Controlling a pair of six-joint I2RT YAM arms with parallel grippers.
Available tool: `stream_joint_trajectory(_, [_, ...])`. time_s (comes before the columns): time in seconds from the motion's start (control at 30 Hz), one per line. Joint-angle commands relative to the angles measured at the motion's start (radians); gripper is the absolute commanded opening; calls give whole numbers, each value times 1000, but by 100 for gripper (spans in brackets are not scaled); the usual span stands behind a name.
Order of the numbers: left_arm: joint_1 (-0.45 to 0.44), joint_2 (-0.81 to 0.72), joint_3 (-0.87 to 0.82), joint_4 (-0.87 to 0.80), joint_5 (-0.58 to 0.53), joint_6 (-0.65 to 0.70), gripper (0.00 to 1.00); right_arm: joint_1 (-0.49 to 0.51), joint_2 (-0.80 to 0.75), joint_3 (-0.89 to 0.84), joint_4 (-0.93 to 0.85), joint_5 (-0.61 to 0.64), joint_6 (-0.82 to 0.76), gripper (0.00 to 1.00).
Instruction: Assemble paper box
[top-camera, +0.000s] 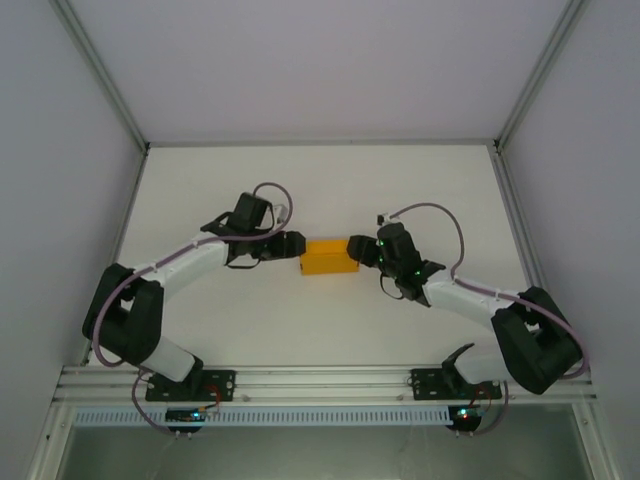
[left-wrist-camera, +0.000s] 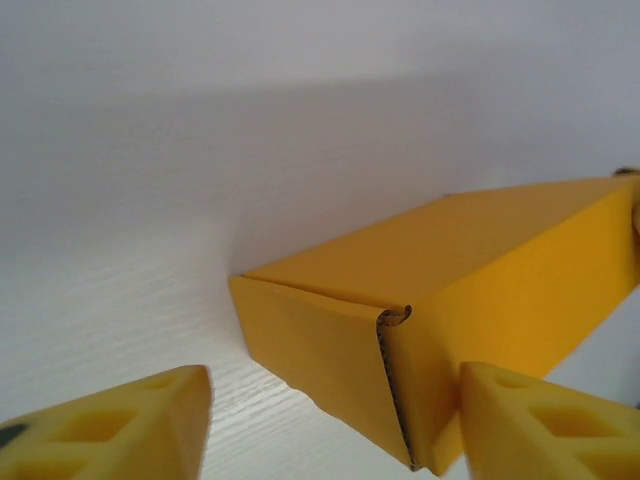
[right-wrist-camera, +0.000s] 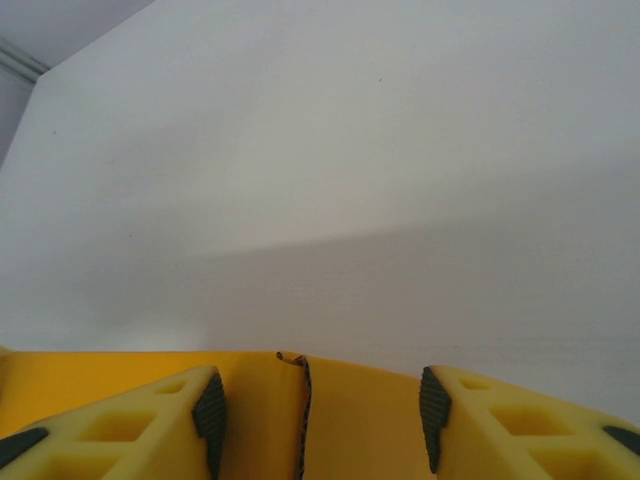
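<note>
One paper box (top-camera: 330, 257) lies between two claws: the left gripper (top-camera: 296, 246) gapes loose about one end, while the right gripper (top-camera: 357, 249) meets the other, and I cannot tell whether it grips.

Your left arm (top-camera: 150, 290) bends out wide to the left, then angles back in toward the centre. The left end effector (top-camera: 288, 247) points right, tilted steeply down above the table. Its jaws are apart, with the yellow fingers (left-wrist-camera: 130, 425) clearly spread in your left wrist view. Your right arm (top-camera: 490, 300) mirrors it, bending out right and angling in. The right end effector (top-camera: 365, 250) points left, facing the other one, near but apart. Its jaws are spread too, dark pads (right-wrist-camera: 210, 415) facing inward.
</note>
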Motion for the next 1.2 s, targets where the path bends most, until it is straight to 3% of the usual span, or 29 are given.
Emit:
stream_joint_trajectory(0.0, [30, 38, -68, 71, 50, -40, 54, 2, 66, -96, -193, -37, -9, 52])
stream_joint_trajectory(0.17, [35, 67, -159, 167, 103, -88, 38, -10, 81, -167, -76, -104, -14, 37])
stream_joint_trajectory(0.4, [35, 93, -200, 195, 121, -109, 0, -11, 93, -214, 20, -157, -30, 20])
stream_joint_trajectory(0.5, [36, 91, -202, 196, 116, -107, 0, -12, 92, -215, 40, -156, -32, 6])
stream_joint_trajectory(0.6, [35, 94, -198, 193, 113, -105, 0, -13, 93, -205, 57, -153, -31, 1])
stream_joint_trajectory(0.93, [34, 66, -129, 143, 108, -63, 0, -23, 66, -158, 124, -207, -79, 0])
stream_joint_trajectory(1.0, [31, 49, -77, 97, 92, -29, 8, -26, 39, -98, 53, -219, -123, 0])
stream_joint_trajectory(1.17, [25, 5, 72, -14, -4, 45, 42, -35, -21, 77, -159, -191, -225, 27])
